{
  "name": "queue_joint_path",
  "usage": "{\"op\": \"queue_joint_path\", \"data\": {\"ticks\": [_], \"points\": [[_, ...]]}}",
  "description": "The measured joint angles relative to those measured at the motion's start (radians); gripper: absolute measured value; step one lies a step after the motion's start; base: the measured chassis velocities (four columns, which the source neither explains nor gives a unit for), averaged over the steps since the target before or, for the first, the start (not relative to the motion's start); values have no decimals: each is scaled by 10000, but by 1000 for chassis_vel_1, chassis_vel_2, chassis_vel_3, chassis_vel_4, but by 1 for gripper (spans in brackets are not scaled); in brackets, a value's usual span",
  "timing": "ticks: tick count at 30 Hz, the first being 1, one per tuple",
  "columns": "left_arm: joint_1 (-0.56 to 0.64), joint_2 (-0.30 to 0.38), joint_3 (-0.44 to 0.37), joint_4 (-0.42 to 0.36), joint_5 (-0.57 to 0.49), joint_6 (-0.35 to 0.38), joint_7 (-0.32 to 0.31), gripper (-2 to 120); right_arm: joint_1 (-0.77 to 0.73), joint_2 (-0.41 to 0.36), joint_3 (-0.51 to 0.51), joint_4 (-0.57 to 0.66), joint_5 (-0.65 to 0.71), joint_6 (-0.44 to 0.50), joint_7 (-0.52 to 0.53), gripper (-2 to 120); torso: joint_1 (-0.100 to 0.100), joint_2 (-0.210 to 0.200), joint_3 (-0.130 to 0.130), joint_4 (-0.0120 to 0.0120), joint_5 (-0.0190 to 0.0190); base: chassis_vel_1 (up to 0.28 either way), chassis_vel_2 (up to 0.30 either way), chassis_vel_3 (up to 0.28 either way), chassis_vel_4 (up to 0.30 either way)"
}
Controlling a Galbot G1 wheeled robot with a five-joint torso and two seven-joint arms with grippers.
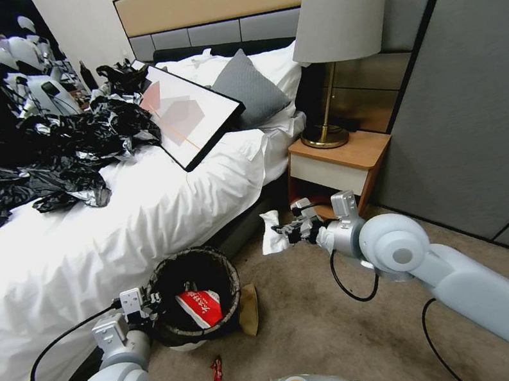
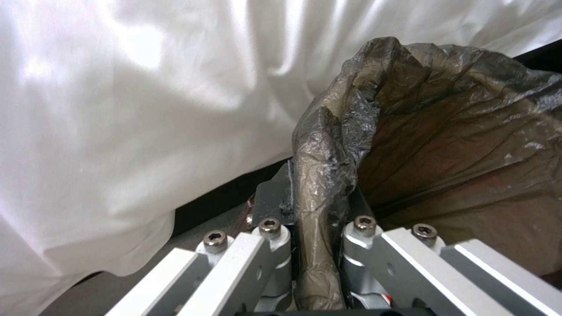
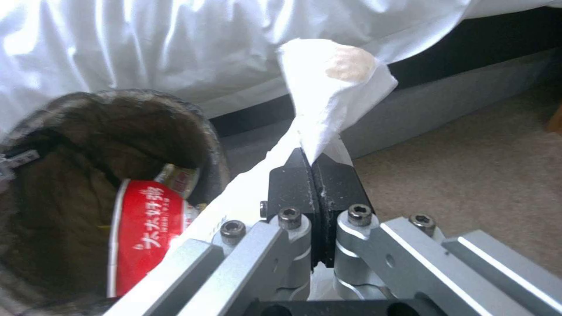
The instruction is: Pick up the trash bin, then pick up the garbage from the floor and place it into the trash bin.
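so we're mid-cleanup here. left gripper (image 2: 316, 245) is clamped on the bagged rim of the trash bin (image 1: 195, 294), at the bin's 9 o'clock side, right by the bed (image 1: 81, 245). right gripper (image 3: 313, 175) is pressed together on a white tissue (image 3: 333, 83), up off the carpet at about 2 o'clock from the bin. a red-and-white wrapper (image 1: 199, 307) is already inside. looks like the drop-off step: next the tissue needs carrying over the opening before letting go. a small red scrap (image 1: 217, 369) sits on the floor at the bin's 6 o'clock.
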Motion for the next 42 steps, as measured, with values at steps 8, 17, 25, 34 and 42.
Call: {"op": "queue_joint_path", "data": {"ticks": [8,17,25,34,42], "points": [[545,-187,-624,-548,-439,-1,454,4,318,-423,189,93,-115,0,-491,0,0,1,0,7,4,0,0,0,0],[524,861,-1377,-561,-1100,-4,7,4,-543,-877,488,633,-129,1,7,0,-1,1,0,-1,1,0,0,0,0],[708,391,-1144,-553,-671,-3,51,4,-598,-826,405,505,-283,1,-23,0,0,1,0,3,1,0,0,0,0],[593,412,-1127,-548,-631,-2,100,4,-154,-619,284,353,-162,1,-498,0,0,1,0,0,-1,0,0,0,0],[409,300,-1001,-393,-461,-1,172,4,706,-542,143,622,493,29,-1435,0,-1,1,0,-2,1,0,0,0,0]]}}
